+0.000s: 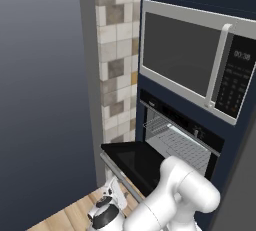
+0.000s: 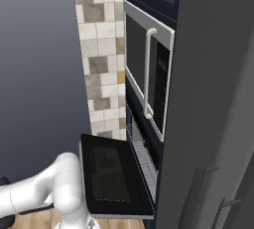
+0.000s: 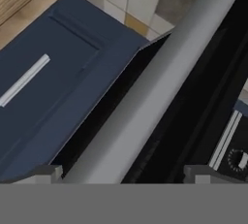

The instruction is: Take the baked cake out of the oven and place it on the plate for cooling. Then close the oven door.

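Oven door [image 1: 132,162] hangs dropped open and lies flat, a wide black glass-fronted panel jutting out from the dark blue cabinet column. Behind it the oven [image 1: 182,137] is a black built-in box with a dark control strip along its top and a wire rack [image 1: 172,137] showing pale in the cavity. Above it sits a silver-framed microwave [image 1: 192,57] with a grey door and an upright handle. To the left of the column runs a wall of beige, grey and ochre tiles [image 1: 116,50].

From the left base view you look straight into the oven mouth and see the rack. From the right base view the door [image 2: 111,176] shows its broad inner face with its glass window, and the rack is only a thin sliver at the hinge side; a tall grey panel fills the right of that picture.

From the hand view the door's long silver bar handle [image 3: 160,87] crosses the picture on a slant, close up. On one side of it lies a dark blue cabinet front [image 3: 58,77] with a short silver pull, on the other a knob on the dark strip. The hand [image 3: 123,173] has its two tips set wide apart, one on either side of the bar, gripping nothing.
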